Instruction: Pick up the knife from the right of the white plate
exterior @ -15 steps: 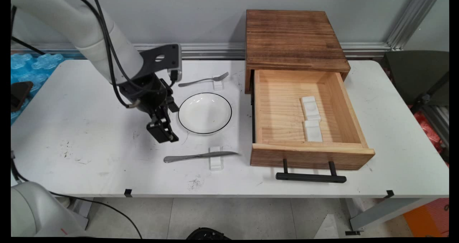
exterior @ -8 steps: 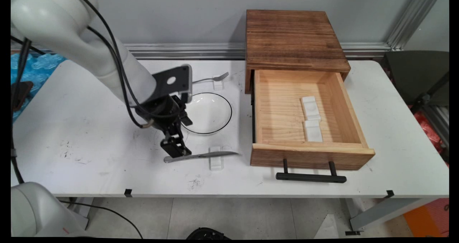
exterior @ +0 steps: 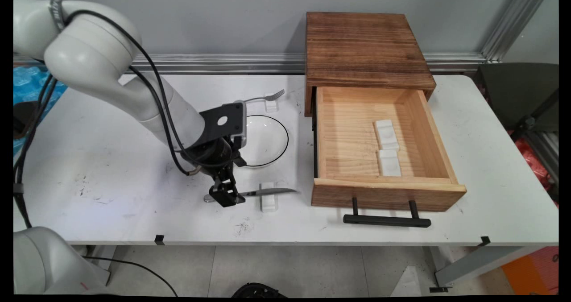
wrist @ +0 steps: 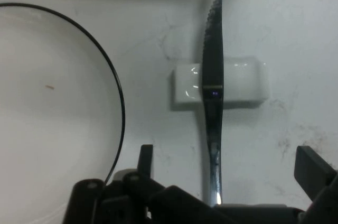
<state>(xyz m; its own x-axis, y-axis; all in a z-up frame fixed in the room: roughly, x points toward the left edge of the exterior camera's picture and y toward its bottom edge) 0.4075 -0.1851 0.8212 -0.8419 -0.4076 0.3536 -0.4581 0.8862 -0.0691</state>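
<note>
the gripper hangs low over the handle end of the knife, its jaws spread apart with the handle lying between them, nothing clenched. in the hand view the two fingers stand well to either side of the knife. the knife lies across a small white rest, which props its middle off the table (probably so fingers can get under and around it). a fork sits on a like rest beyond the plate, and the plate lies between the two. to the right a wooden box has its drawer pulled open, with two more white rests inside. the table is white and scuffed, set against a grey wall.
</note>
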